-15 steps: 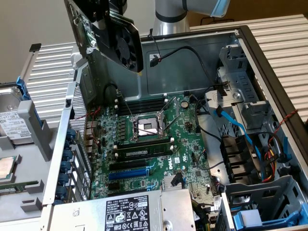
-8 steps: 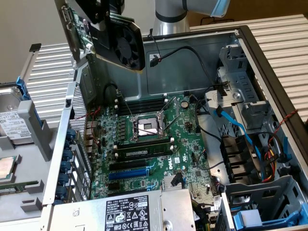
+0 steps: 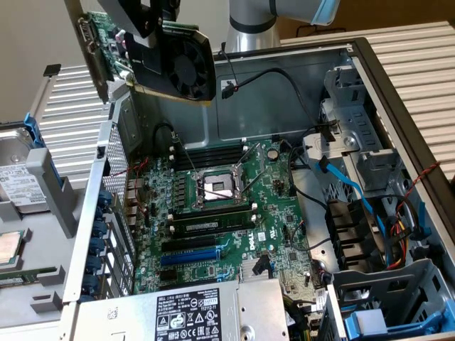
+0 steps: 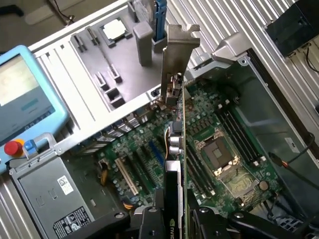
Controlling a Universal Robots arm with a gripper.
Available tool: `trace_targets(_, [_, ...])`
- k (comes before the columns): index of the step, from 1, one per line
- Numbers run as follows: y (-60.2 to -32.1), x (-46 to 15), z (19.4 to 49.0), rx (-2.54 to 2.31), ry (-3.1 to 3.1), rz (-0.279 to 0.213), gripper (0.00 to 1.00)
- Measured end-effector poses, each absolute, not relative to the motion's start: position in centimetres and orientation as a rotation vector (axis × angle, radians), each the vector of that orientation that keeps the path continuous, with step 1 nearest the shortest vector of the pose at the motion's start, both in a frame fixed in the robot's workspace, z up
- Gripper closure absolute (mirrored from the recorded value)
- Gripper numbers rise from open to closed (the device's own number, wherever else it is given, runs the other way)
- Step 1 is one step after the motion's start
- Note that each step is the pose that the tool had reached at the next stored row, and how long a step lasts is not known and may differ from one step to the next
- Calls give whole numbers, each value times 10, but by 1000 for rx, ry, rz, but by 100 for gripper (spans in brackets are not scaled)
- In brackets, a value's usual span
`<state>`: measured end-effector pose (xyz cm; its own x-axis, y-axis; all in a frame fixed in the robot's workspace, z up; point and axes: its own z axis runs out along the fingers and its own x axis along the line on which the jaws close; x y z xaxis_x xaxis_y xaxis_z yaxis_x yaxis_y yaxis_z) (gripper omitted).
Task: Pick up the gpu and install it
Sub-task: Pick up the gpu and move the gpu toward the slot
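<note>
The gpu (image 3: 186, 65), a short card with a black shroud, one round fan and a green board, hangs tilted in the air above the back left corner of the open computer case (image 3: 398, 92), its silver end bracket (image 3: 91, 53) pointing to the exterior view's left. My gripper (image 3: 151, 25) is shut on its upper part. In the wrist view the gpu (image 4: 177, 144) appears edge-on, with its bracket (image 4: 178, 55) at the far end, and my gripper (image 4: 177, 221) clamps it between two black fingers (image 4: 152, 225). The green motherboard (image 3: 227, 220) lies below, with expansion slots (image 3: 188, 253) near its front.
The silver power supply box (image 3: 185, 312) with a black label sits at the case's front. Drive cages (image 3: 355, 149) and blue and black cables (image 3: 348, 185) crowd the right side. A grey tray with parts (image 3: 21, 213) lies left. A teach pendant (image 4: 22, 94) lies beside the case.
</note>
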<state>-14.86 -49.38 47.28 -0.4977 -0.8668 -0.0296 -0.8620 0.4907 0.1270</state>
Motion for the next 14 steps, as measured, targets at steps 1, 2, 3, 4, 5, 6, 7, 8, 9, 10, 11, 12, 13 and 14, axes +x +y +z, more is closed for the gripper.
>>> trace_targets(1, [-494, -149, 473, 1578, -2664, -193, 73])
trace_targets(2, [-494, -149, 473, 1600, -2649, -193, 73])
trace_targets(3, [-494, -149, 473, 1618, -2637, -192, 73])
trace_targets(4, [-494, -149, 473, 1620, -2636, -192, 73])
trace_targets(5, [-494, -149, 473, 1620, -2636, -192, 73])
trace_targets(6, [-494, -149, 473, 1621, -2636, -192, 73])
trace_targets(7, [-494, -148, 473, 1633, -2627, -192, 73])
trace_targets(8, [-494, -148, 473, 1653, -2614, -191, 73])
trace_targets(9, [-494, -148, 473, 1675, -2598, -191, 73])
trace_targets(10, [-494, -148, 473, 1698, -2582, -190, 73])
trace_targets(11, [-494, -148, 473, 1720, -2566, -189, 73])
trace_targets(12, [-494, -148, 473, 1743, -2550, -189, 73])
trace_targets(13, [-494, -148, 473, 1766, -2532, -188, 73])
trace_targets(14, [-494, -148, 473, 1789, -2515, -187, 73])
